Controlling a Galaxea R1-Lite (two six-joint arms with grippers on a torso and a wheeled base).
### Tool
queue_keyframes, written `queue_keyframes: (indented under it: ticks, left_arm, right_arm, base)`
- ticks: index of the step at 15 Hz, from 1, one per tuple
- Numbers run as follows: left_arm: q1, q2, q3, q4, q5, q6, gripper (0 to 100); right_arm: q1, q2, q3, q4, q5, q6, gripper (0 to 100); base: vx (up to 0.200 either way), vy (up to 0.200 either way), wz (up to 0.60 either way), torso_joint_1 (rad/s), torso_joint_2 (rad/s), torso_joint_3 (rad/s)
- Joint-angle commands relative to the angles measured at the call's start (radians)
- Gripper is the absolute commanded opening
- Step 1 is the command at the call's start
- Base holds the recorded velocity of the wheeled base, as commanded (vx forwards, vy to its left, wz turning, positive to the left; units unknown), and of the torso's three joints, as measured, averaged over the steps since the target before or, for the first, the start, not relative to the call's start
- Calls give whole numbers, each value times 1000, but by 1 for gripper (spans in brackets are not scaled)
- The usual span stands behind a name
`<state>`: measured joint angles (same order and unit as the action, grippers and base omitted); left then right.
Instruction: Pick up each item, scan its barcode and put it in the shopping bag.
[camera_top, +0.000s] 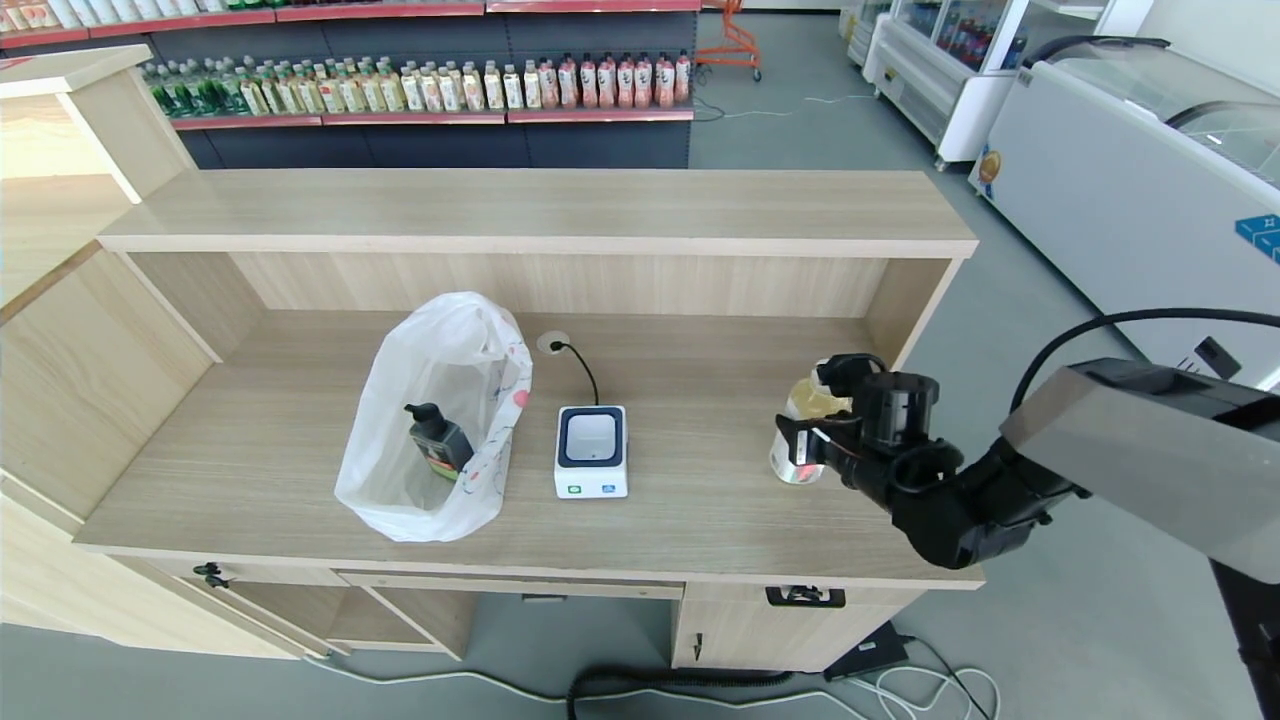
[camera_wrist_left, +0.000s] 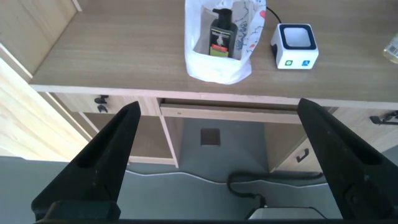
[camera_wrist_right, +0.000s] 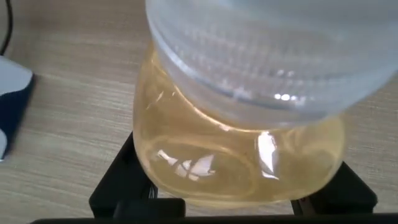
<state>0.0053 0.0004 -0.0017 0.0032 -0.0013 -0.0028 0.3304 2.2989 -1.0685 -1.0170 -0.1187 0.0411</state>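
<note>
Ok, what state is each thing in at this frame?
Shopping bag: open, standing on the counter.
Pump bottle: upright inside the bag.
Scanner: on the counter, nothing over it.
Bottle: upright, between the right gripper's fingers.
Right gripper: shut on the bottle.
Left gripper: open, empty, off the counter.

The thin white plastic shopping bag (camera_top: 400, 480) is kinda see-through with little pink-red spots, and the dark grey plastic pump bottle (camera_top: 441, 447) in it has a black top and a reddish label. The boxy white plastic scanner (camera_top: 591, 478) has a navy frame. The clear round plastic bottle (camera_top: 801, 408) holds pale yellow liquid against the light wood-grain counter (camera_top: 700, 400).
</note>
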Motion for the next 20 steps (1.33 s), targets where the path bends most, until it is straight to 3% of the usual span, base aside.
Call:
queue_keyframes:
  ticks: [1, 2, 3, 4, 7, 11, 14, 17, 20]
  left_arm:
    - [1, 0, 0, 0, 0, 0, 100]
    - [1, 0, 0, 0, 0, 0, 100]
    - [1, 0, 0, 0, 0, 0, 100]
    - [1, 0, 0, 0, 0, 0, 100]
    - [1, 0, 0, 0, 0, 0, 100]
    - [1, 0, 0, 0, 0, 0, 100]
    - [-1, 0, 0, 0, 0, 0, 100]
    - [1, 0, 0, 0, 1, 0, 100]
    - [1, 0, 0, 0, 0, 0, 100]
  right_arm:
    - [2, -277, 18, 229, 183, 175, 0]
    - [2, -308, 19, 256, 226, 198, 0]
    - [-4, -420, 48, 330, 393, 252, 0]
    - [-4, -467, 84, 344, 487, 253, 0]
    - [35, -549, 191, 344, 646, 247, 0]
    - [108, -569, 312, 327, 729, 192, 0]
    - [141, -578, 320, 304, 757, 171, 0]
    - [141, -613, 320, 272, 900, 172, 0]
    - [141, -644, 321, 272, 972, 184, 0]
  base:
    - [0, 0, 0, 0, 0, 0]
    - [0, 0, 0, 0, 0, 0]
    - [0, 0, 0, 0, 0, 0]
    - [0, 0, 0, 0, 0, 0]
    - [0, 0, 0, 0, 0, 0]
    - [0, 0, 0, 0, 0, 0]
    - [0, 0, 0, 0, 0, 0]
    - [0, 0, 0, 0, 0, 0]
    - [0, 0, 0, 0, 0, 0]
